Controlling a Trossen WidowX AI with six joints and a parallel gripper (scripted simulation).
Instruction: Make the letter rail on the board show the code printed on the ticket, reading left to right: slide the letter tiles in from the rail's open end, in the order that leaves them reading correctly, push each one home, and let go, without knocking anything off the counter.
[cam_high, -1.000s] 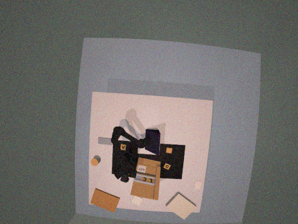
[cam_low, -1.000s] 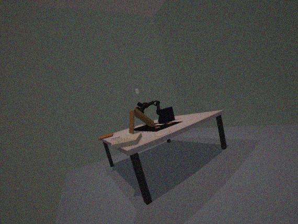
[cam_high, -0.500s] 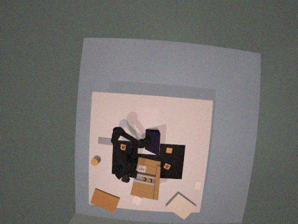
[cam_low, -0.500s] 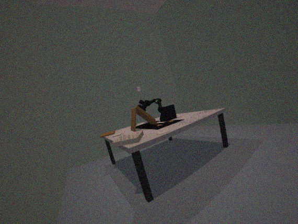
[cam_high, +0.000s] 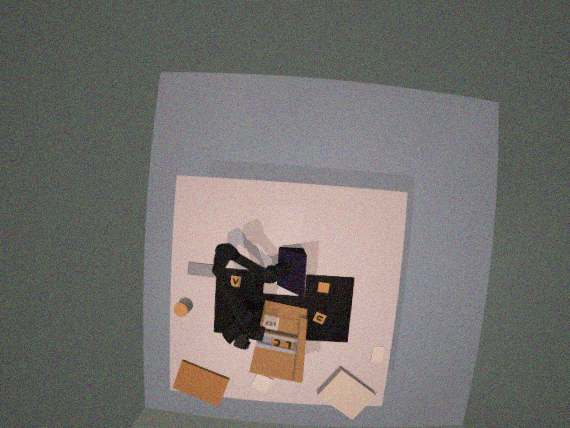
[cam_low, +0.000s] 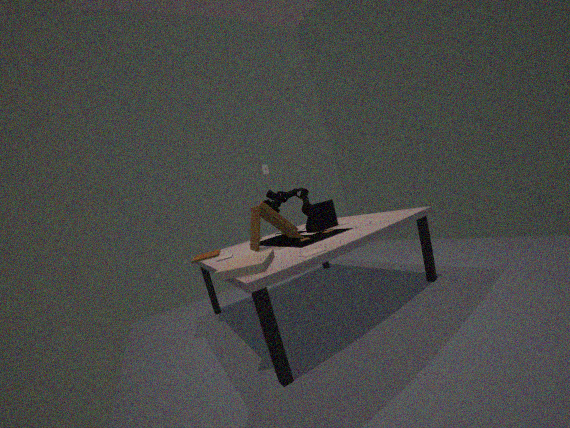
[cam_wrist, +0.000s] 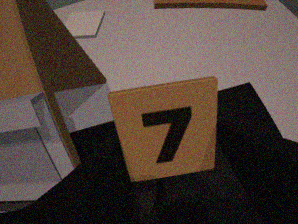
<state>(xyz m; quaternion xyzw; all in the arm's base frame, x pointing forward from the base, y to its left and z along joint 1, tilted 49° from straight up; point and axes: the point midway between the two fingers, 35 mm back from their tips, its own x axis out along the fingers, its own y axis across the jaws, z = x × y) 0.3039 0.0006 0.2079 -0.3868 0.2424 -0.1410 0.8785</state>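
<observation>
My gripper (cam_wrist: 168, 133) is shut on an orange tile marked 7 (cam_wrist: 164, 134), held upright in the wrist view. In the top view the fingers are hard to make out beside the board's left side. The orange board (cam_high: 275, 364) (cam_low: 280, 221) slopes and carries the grey rail (cam_high: 261, 345) (cam_wrist: 19, 119), which is left of the held tile in the wrist view, apart from it. Two tiles sit in the rail; their characters are too small to read surely. The ticket (cam_high: 270, 322) lies above the rail; its print is unclear. Loose tiles are a V (cam_high: 236, 281), a C or U (cam_high: 319, 318) and one without a visible letter (cam_high: 323, 287).
A dark upright box (cam_high: 292, 267) (cam_low: 321, 216) stands behind the board. An orange cylinder (cam_high: 181, 309) is at the left, a brown block (cam_high: 201, 383) at the front left, a pale block (cam_high: 347, 392) at the front right edge. Pale cards (cam_high: 377, 354) (cam_wrist: 86, 24) lie on the counter.
</observation>
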